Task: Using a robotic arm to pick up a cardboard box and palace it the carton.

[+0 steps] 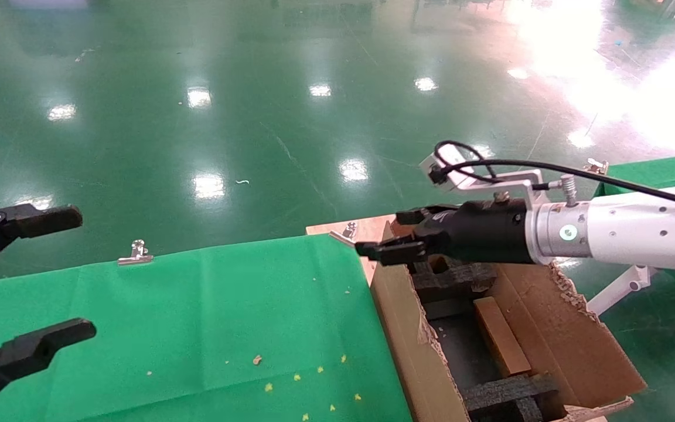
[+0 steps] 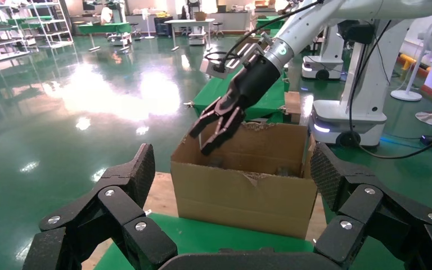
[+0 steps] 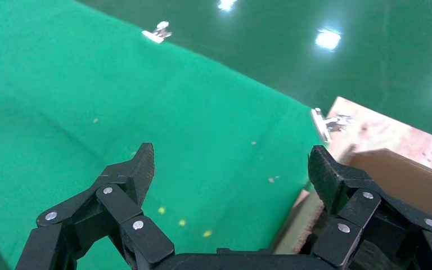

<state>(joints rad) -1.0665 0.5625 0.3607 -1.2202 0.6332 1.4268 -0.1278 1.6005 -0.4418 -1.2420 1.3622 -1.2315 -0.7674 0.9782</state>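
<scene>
The small flat brown cardboard box (image 1: 500, 335) lies down inside the large brown corrugated carton (image 1: 572, 328), a plain oblong slab resting lengthwise on the carton's dark floor, close to the inner wall on the robot's right; black foam blocks (image 1: 449, 281) sit at the far end of that floor and another black foam block (image 1: 510, 392) crosses the near end, so the box lies between them; the carton's rims are torn and ragged, its flaps spread outward, and it stands on a pale wooden board (image 1: 367, 227) just beside the edge of the green cloth-covered table (image 1: 197, 316); the white tubular right arm with its black right gripper (image 1: 395, 234) reaches over the far end of the carton, above the foam, fingers spread apart and holding nothing; a silver camera block (image 1: 460, 176) with a looped black cable rides on its wrist; the left gripper (image 1: 27, 281) hangs well away from the carton, over the far side of the cloth, its black fingers wide apart and empty; a silver metal clip (image 1: 136, 253) pins the cloth's far edge, another silver clip (image 1: 346, 231) sits at the corner nearest the carton; yellowish crumbs (image 1: 296, 378) dot the cloth; glossy green floor (image 1: 290, 117) lies beyond
</scene>
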